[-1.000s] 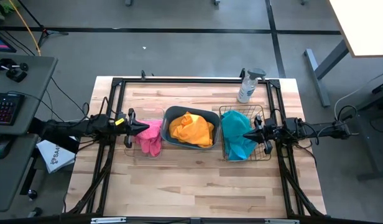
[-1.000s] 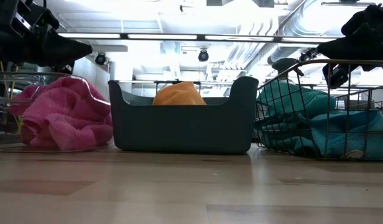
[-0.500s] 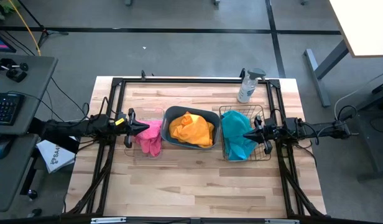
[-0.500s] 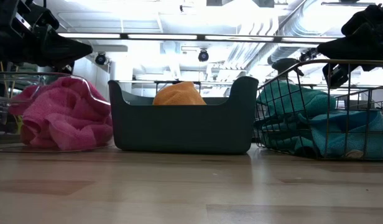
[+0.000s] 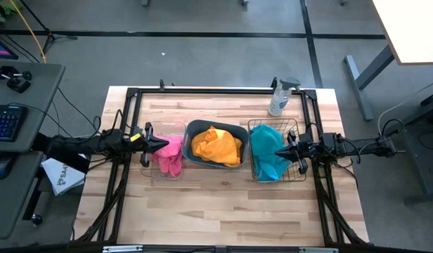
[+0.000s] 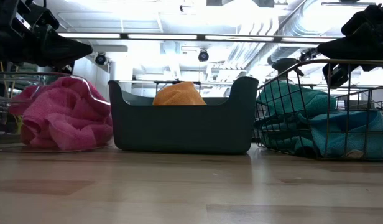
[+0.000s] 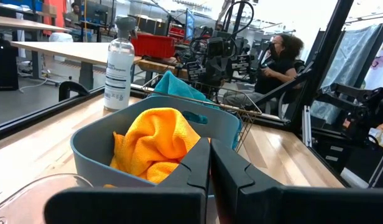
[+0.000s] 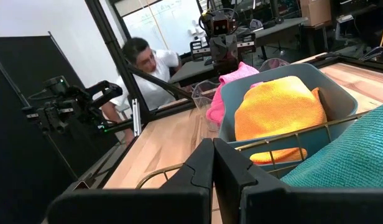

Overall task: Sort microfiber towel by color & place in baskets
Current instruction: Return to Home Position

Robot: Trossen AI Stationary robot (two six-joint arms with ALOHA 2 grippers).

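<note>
Pink towels [image 5: 170,154] fill the clear plastic box [image 6: 5,112] on the left. Orange-yellow towels [image 5: 216,145] lie in the dark teal tub [image 5: 190,133] in the middle. Turquoise towels [image 5: 267,152] sit in the wire-mesh basket [image 5: 298,172] on the right. My left gripper [image 5: 162,144] hovers shut above the pink towels, pointing toward the tub; its fingers [image 7: 209,174] show closed in the left wrist view. My right gripper [image 5: 278,150] hovers shut above the turquoise towels; its fingers [image 8: 211,168] also show closed.
A clear spray bottle [image 5: 279,97] stands near the far edge, behind the wire basket. Bare wooden tabletop [image 5: 216,204] stretches along the near side. A black frame [image 5: 216,91] borders the table. A person [image 8: 148,62] sits beyond the left side.
</note>
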